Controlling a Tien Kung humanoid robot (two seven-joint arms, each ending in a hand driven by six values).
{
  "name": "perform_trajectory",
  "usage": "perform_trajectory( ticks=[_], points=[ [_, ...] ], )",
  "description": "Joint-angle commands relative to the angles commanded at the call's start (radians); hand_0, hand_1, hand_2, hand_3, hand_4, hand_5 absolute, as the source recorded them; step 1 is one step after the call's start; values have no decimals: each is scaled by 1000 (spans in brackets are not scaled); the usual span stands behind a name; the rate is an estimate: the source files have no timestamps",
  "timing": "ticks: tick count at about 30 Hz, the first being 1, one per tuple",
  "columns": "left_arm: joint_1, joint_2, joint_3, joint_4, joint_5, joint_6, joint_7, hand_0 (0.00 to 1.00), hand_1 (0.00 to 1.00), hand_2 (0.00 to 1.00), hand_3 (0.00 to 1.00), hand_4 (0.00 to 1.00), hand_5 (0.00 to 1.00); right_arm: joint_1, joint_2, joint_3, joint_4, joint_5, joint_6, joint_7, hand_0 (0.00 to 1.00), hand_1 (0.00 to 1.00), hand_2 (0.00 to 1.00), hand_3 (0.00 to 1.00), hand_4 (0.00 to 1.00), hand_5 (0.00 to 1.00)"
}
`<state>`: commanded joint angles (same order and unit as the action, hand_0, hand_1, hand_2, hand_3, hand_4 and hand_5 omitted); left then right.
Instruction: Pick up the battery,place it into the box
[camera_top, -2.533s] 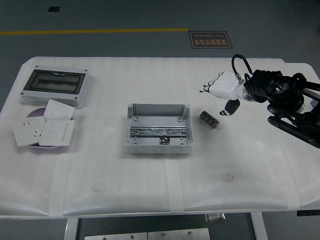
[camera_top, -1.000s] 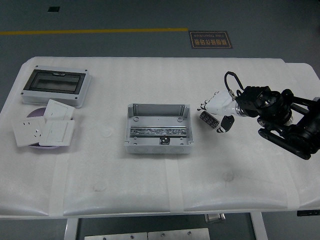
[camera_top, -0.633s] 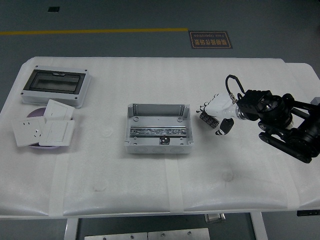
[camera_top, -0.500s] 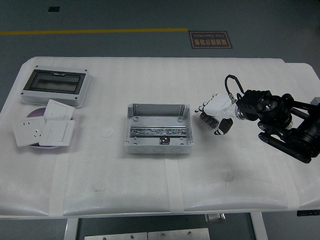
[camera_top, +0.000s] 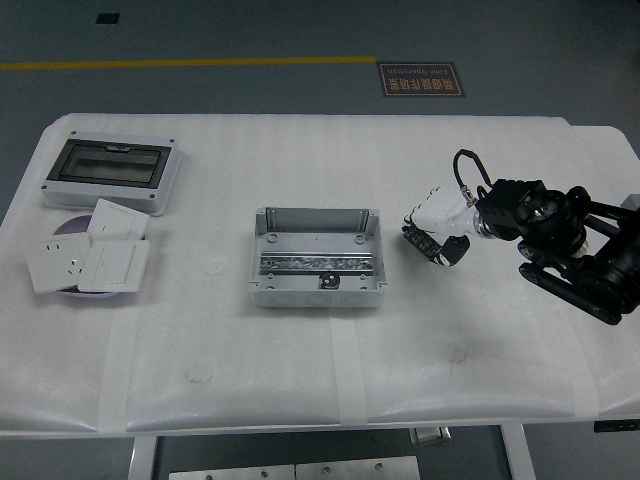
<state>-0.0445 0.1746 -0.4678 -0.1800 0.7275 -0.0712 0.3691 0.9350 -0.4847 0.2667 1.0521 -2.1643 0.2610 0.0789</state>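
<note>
The battery, a small dark cylinder pack, lies on the white table just right of the box. My right hand has come in from the right and is down on it: the white fingers curl over its far side and the dark thumb presses its near side, with most of the battery's length still showing between them. The box is an open grey enclosure at the table's middle, with a metal rail across its floor. The left arm is out of the picture.
A grey enclosure with a dark window lid stands at the back left. In front of it, several white switch plates are stacked on a purple dish. The right forearm stretches over the table's right side.
My right hand came down and left from above the table onto the battery. In the last half second its thumb has drawn in against the battery.
</note>
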Motion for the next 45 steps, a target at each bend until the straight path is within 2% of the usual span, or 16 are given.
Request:
perform_trajectory(
  ticks=[1,2,7,8,15,20,23,29,34,36,39,45],
  points=[
    [0,0,1,0,-1,0,0,680,677,580,643,632,325,-1,0,0,-1,1,-1,0,832,713,746,737,361,171],
    [-1,0,3,0,-2,0,-1,680,677,580,644,633,325,-2,1,0,-1,2,-2,1,820,706,733,730,321,145],
    [0,-1,17,0,-16,1,-4,680,677,580,644,633,325,-4,2,1,-1,7,-6,4,820,706,733,730,321,145],
    [0,-1,18,0,-17,1,-4,680,677,579,644,636,330,-4,1,1,0,8,-6,4,819,702,730,733,292,120],
    [1,-1,18,0,-18,4,-5,680,677,578,643,636,332,13,-10,-5,15,25,-19,3,814,699,732,735,300,114],
    [1,-1,24,0,-25,7,-8,680,677,579,642,635,332,28,-23,-23,27,49,-49,-9,809,695,727,736,303,113],
    [2,-2,18,0,-21,7,-7,680,677,579,642,635,332,36,-40,-55,43,83,-93,-35,809,695,727,736,303,113],
    [10,-4,-22,0,16,4,3,680,678,579,643,636,332,37,-96,-173,123,206,-249,-151,804,691,726,735,305,111],
    [16,-7,-42,0,34,2,9,680,677,579,644,636,332,9,-123,-89,224,244,-368,-200,801,689,725,735,306,112],
    [16,-7,-41,0,34,3,10,680,677,579,644,636,332,-2,-124,-47,263,233,-397,-205,801,689,725,735,306,112],
    [15,-7,-40,0,33,2,10,680,677,579,643,636,332,-7,-123,4,299,214,-416,-208,801,689,728,739,312,108],
    [12,-5,-39,0,33,3,10,680,677,579,643,636,330,13,-135,-35,266,223,-418,-201,800,689,726,741,317,110]
  ],
)
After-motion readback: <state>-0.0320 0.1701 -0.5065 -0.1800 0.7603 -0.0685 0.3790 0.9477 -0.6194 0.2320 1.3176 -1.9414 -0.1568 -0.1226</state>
